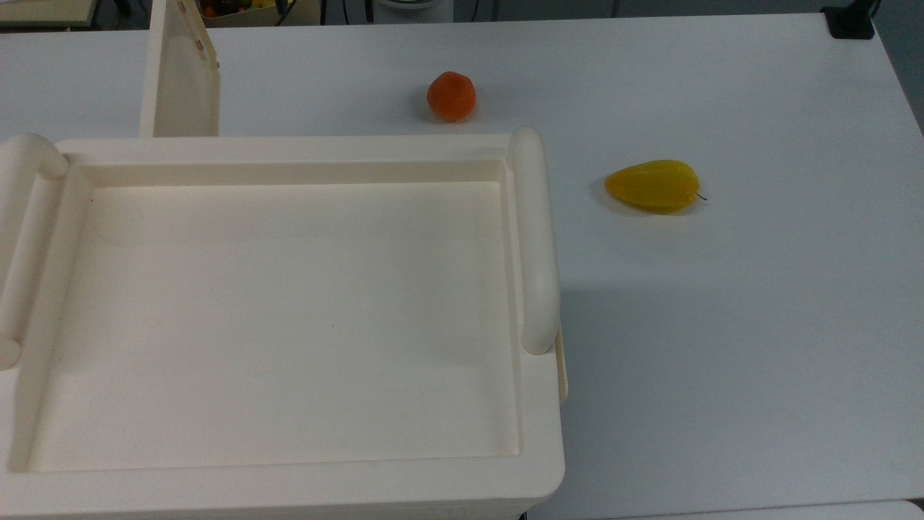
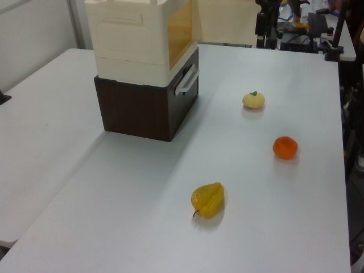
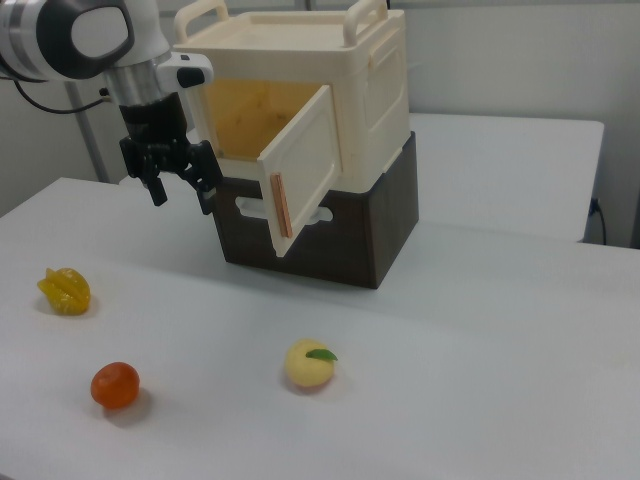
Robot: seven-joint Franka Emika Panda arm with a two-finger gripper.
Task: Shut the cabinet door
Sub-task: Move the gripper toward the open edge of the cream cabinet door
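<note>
On the bench: cream cabinet (image 3: 330, 90) atop a dark base; cabinet door (image 3: 300, 170) swung wide, hinged at the right view's right, yellow interior exposed. Gripper (image 3: 180, 183) hangs beside the opening at the right view's left, fingers (image 3: 207, 180) spread and empty, seemingly poised to push the door shut.

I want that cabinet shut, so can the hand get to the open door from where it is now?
Probably yes. In the right view the open hand hangs just beside the cabinet door, on its inner side, with nothing between them.
</note>
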